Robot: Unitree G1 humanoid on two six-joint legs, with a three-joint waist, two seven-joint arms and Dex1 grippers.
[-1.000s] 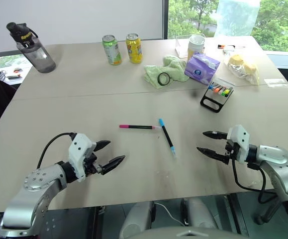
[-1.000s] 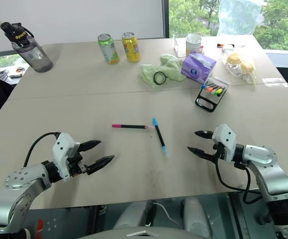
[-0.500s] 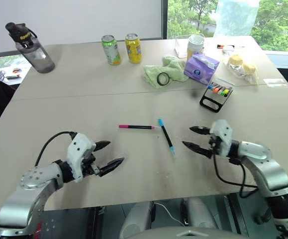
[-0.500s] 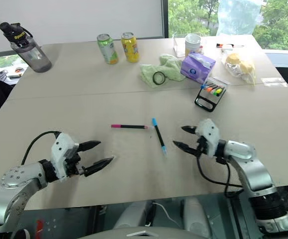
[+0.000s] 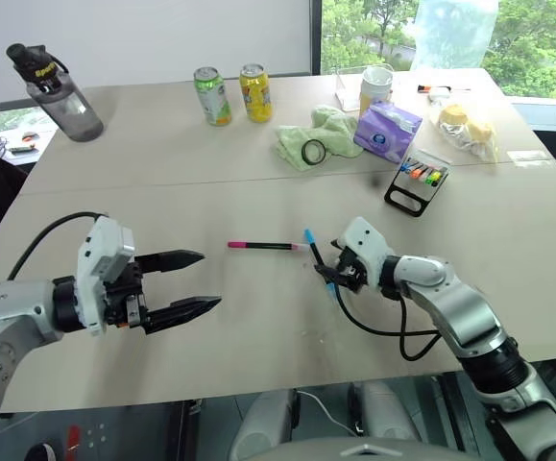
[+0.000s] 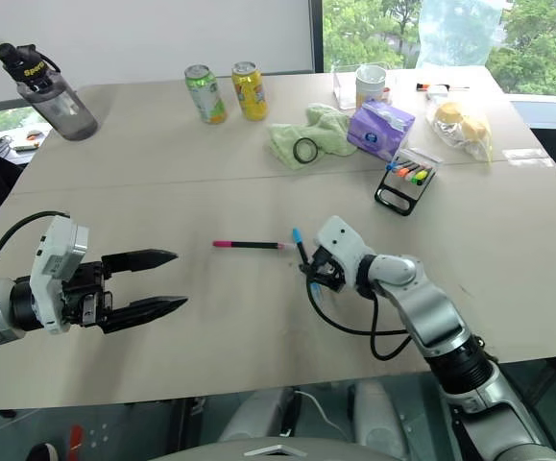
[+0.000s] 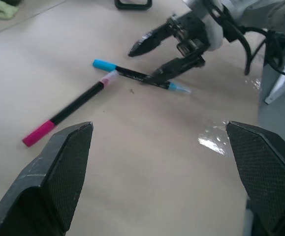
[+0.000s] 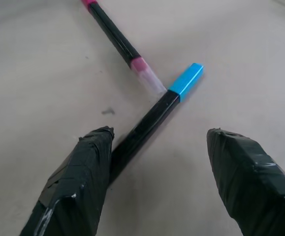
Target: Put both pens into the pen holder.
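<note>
Left gripper (image 5: 189, 283): jaws spread wide, holding nothing, hovering over the near-left desk (image 5: 258, 173), well apart from both pens, which lie toward its 2 o'clock.

Pink-ended pen (image 5: 263, 246): flat on the desk at centre, long axis running 9-to-3, its clear tip almost meeting the blue cap of the other pen.

Blue-ended pen (image 5: 318, 257): flat, long axis roughly 11-to-5.

Right gripper (image 5: 331, 268): jaws partly open and straddling the blue-ended pen's barrel. In the right wrist view one finger (image 8: 78, 182) sits against the barrel (image 8: 144, 128), the other finger (image 8: 248, 182) stands clear, and the pen runs up between them off to one side, not centred. Nothing held yet.

Judgement: the right arm is far nearer, so the blue-ended pen is its pick. The jaws need to close across the barrel.

Pen holder (image 5: 419, 182): at 1 o'clock from the right gripper, far-right on the desk, well apart, coloured marker tips showing.
</note>
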